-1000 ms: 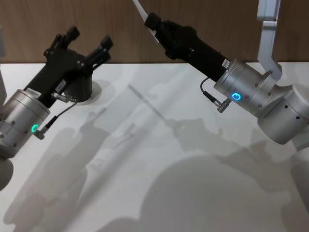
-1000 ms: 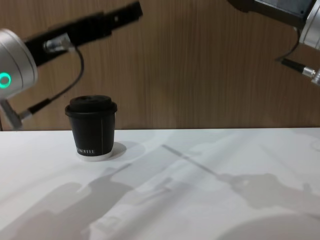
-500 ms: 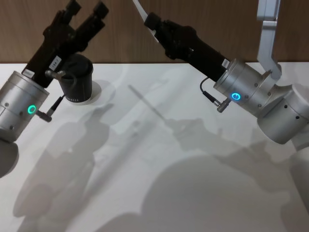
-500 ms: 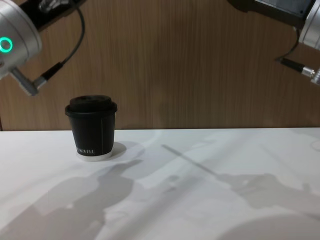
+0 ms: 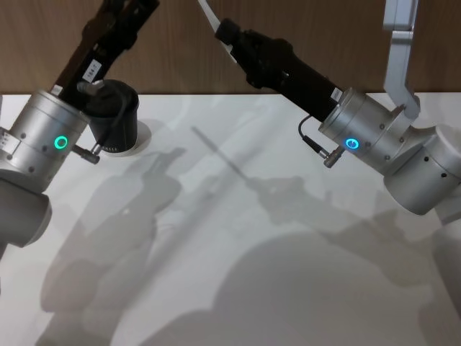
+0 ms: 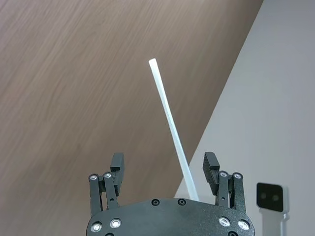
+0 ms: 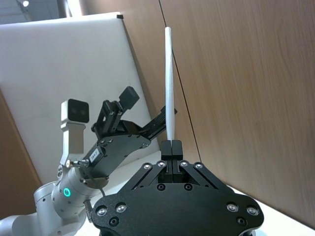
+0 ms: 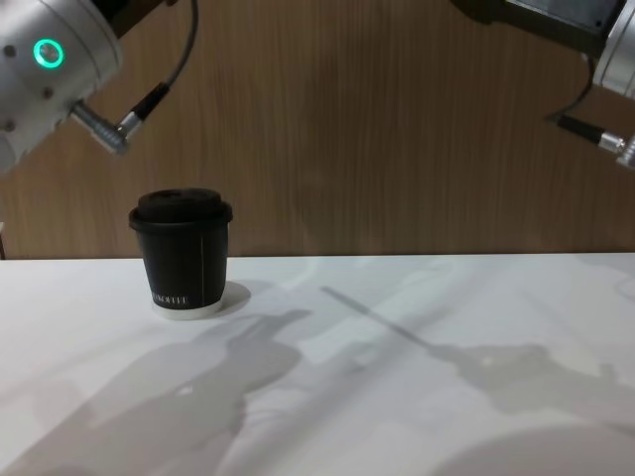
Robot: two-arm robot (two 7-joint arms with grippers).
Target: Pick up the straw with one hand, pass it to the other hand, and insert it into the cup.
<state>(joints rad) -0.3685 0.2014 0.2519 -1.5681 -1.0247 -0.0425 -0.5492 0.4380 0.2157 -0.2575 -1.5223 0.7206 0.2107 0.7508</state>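
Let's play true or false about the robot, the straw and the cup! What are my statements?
1. The right pincer is shut on the straw. True.
2. The straw is in the cup. False: the right pincer holds it up in the air, away from the cup.
3. The left pincer is open. True.
4. The cup lies on its side. False: it stands upright on the table with its lid on.

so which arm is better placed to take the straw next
Left, probably. The right gripper is shut on the straw; the left gripper is open and raised, the straw showing between its fingers, and the cup stands on the robot's left.
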